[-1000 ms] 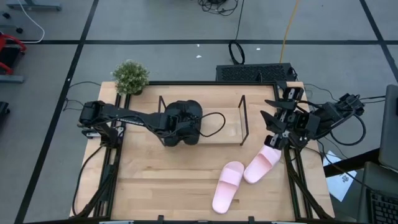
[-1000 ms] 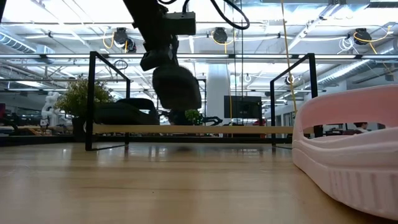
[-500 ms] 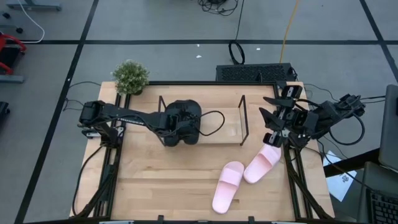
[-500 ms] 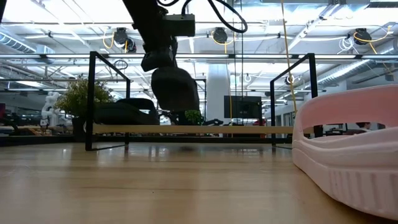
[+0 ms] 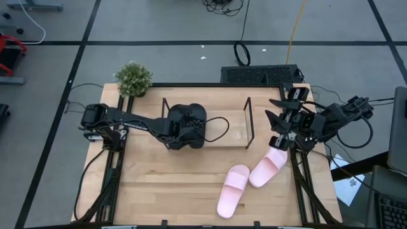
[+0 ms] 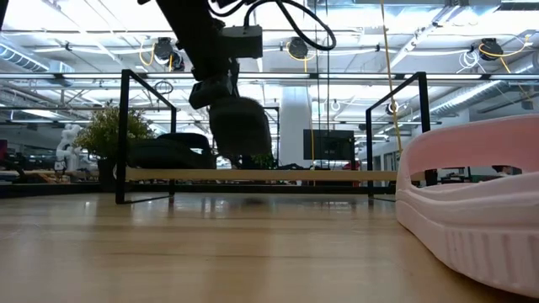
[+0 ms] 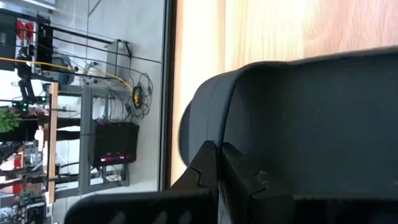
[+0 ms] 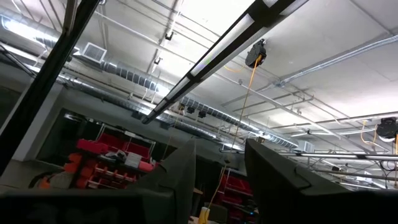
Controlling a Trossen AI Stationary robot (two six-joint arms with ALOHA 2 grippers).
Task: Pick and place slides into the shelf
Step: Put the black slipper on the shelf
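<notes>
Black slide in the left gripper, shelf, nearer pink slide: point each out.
black slide (image 6: 242, 126), low view, on its sole, held above the table.
shelf (image 5: 249, 121), high view, on its right end frame.
pink slide (image 5: 231, 188), high view, on its footbed.

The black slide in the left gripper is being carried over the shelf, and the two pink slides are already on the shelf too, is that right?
Not quite. The left gripper does hold a black slide over the shelf, but the high view shows both pink slides lying on the table, in front of the shelf's right end and not on it.
</notes>
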